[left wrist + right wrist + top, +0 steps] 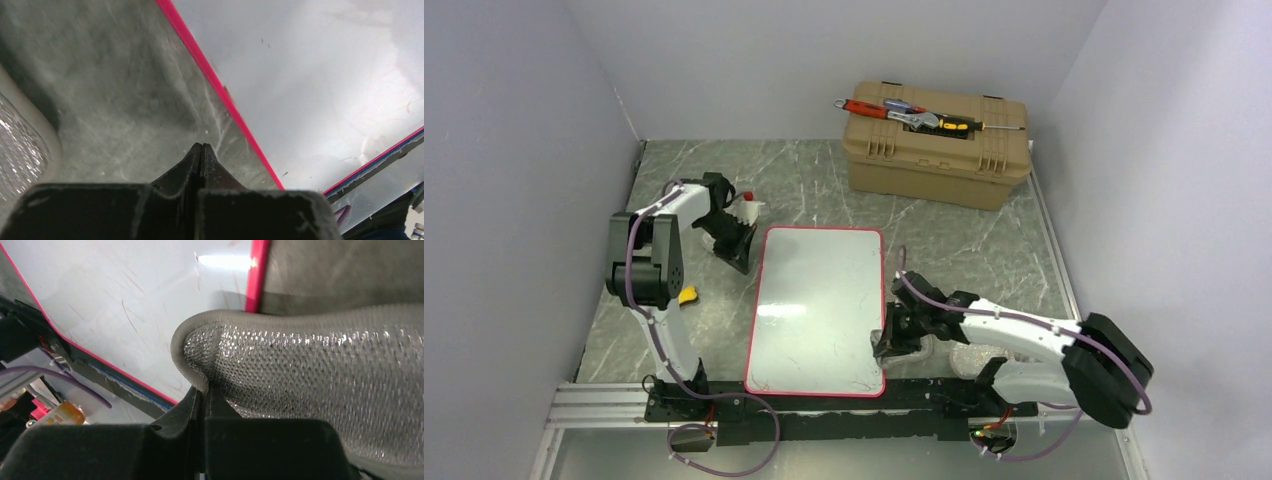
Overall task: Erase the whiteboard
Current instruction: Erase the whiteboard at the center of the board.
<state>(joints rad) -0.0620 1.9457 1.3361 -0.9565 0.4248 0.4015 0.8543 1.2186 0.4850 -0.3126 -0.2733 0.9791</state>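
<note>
Whiteboard (819,300) flat mid-table, faint marks showing. Right gripper (204,395) pinches grey mesh cloth (310,370) at board's right rim; left gripper (201,147) closed, empty. Step, I judge: wiping. Next I sweep cloth leftward, pressed flat.

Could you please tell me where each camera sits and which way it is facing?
Top external: high behind the arm bases, looking down on the table, whiteboard and toolbox; both arms show whole.
Left wrist: on the left arm, looking down past its shut left tool at the table and the whiteboard's red rim.
Right wrist: on the right arm, looking over its right tool, shut on a mesh cloth, across the whiteboard.
Shared: all three see the whiteboard; both wrist views catch its rim.
</note>
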